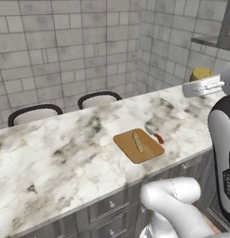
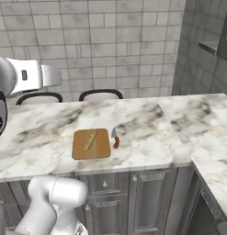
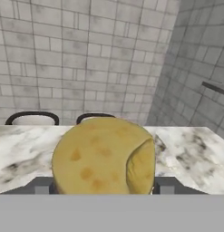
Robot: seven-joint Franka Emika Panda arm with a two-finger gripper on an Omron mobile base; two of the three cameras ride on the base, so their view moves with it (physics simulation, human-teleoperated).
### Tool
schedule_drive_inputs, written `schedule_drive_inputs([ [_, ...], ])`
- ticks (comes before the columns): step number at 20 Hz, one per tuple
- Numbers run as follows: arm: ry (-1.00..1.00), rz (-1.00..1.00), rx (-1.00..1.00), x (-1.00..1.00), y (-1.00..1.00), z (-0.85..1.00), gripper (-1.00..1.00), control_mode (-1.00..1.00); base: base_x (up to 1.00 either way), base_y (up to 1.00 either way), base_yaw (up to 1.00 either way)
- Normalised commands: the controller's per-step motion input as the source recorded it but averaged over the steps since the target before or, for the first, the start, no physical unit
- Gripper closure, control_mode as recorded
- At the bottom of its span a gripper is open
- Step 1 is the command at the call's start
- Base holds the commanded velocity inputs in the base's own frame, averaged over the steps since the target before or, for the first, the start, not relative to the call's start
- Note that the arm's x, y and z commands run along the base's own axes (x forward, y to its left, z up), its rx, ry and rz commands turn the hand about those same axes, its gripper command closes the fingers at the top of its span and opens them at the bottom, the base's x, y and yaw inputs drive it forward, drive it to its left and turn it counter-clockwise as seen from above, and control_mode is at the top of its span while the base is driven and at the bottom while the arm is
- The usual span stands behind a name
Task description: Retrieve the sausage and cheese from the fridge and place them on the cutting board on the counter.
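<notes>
1 white marble surface runs wide, turning a corner at the right. 2 dark-rimmed chair backs stand behind its far edge. 1 cutting board lies near the front edge, carrying 1 tan elongated piece; 1 red-handled knife lies just beside the board's right edge. The claw is clamped on 1 yellow cheese, held above the surface.

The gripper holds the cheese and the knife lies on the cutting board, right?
No. The knife lies on the counter beside the cutting board, not on it, as the right base view shows. The gripper does hold the cheese.
</notes>
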Motion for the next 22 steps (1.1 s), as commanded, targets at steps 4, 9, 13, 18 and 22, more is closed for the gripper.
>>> schedule_drive_inputs([
  [4,0.03,0.02,0.00,0.13,0.00,-0.06,1.00,-1.00,0.45,0.00,0.03],
  [9,0.20,0.06,0.00,0.29,-0.20,-0.03,1.00,-1.00,0.00,0.00,0.00],
  [13,0.42,0.08,-0.02,0.65,-0.05,-0.02,1.00,-1.00,0.00,0.00,0.00],
  [18,0.30,0.04,-0.03,0.55,0.00,-0.28,1.00,-1.00,0.00,0.00,0.00],
  [22,0.14,0.09,-0.10,0.70,0.09,-0.83,1.00,-1.00,0.00,0.00,0.00],
])
